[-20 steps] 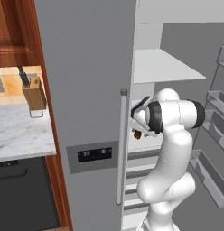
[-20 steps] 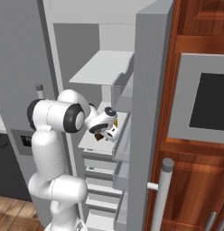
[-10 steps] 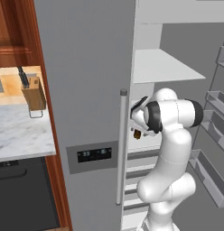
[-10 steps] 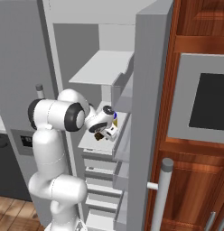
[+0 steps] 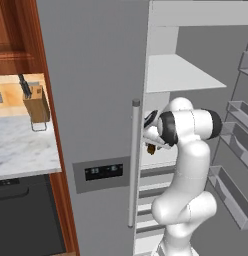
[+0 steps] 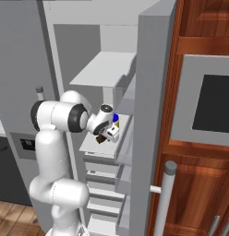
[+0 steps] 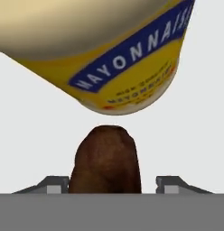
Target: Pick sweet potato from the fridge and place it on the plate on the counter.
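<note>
My gripper [image 7: 105, 187] jaws open around sweet potato [image 7: 106, 160]; mayonnaise jar [image 7: 105, 49] just ahead, little gap, white shelf [image 7: 195, 135] open either side.

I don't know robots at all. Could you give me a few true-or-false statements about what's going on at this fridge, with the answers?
1. The fridge stands open. True.
2. The sweet potato sits between the pincer's tips. True.
3. A ketchup bottle lies just beyond it. False: it is a yellow mayonnaise jar.
4. The sweet potato is already on a plate. False: it is at a white fridge shelf.
5. A knife block stands on the counter. True.
</note>
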You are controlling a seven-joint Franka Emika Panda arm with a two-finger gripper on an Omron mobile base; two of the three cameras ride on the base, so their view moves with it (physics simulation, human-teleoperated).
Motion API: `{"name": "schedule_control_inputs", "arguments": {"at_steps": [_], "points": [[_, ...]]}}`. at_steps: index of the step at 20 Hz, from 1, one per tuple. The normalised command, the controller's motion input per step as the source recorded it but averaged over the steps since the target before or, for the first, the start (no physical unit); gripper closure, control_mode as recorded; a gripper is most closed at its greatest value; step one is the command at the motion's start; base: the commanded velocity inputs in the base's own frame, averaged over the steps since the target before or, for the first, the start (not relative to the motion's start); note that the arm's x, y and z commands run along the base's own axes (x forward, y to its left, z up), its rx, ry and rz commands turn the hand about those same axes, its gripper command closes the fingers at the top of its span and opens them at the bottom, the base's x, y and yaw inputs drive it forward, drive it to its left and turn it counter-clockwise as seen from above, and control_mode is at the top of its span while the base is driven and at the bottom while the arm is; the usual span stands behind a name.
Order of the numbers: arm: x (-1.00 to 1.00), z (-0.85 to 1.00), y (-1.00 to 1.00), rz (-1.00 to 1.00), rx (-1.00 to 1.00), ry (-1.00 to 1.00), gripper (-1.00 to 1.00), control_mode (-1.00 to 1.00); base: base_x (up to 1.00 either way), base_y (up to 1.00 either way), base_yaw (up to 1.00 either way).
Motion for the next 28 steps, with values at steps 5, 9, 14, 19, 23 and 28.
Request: {"name": "schedule_control_inputs", "arguments": {"at_steps": [5,9,14,19,23,28], "points": [[-0.04,-0.45,0.07,0.00,-0.01,0.00,1.00,-1.00,0.00,0.00,0.00],[-0.34,-0.48,-0.13,0.00,0.07,0.00,1.00,-1.00,0.00,0.00,0.00],[-0.82,0.08,-0.69,-0.02,0.30,-0.17,1.00,-1.00,0.00,0.00,0.00],[-1.00,0.63,-0.03,0.00,0.19,-0.22,1.00,-1.00,0.00,0.00,0.00],[-0.70,0.98,0.87,0.00,-0.01,-0.04,1.00,-1.00,0.00,0.00,0.00],[-0.21,1.00,0.80,0.00,-0.05,0.08,1.00,-1.00,0.00,0.00,0.00]]}}
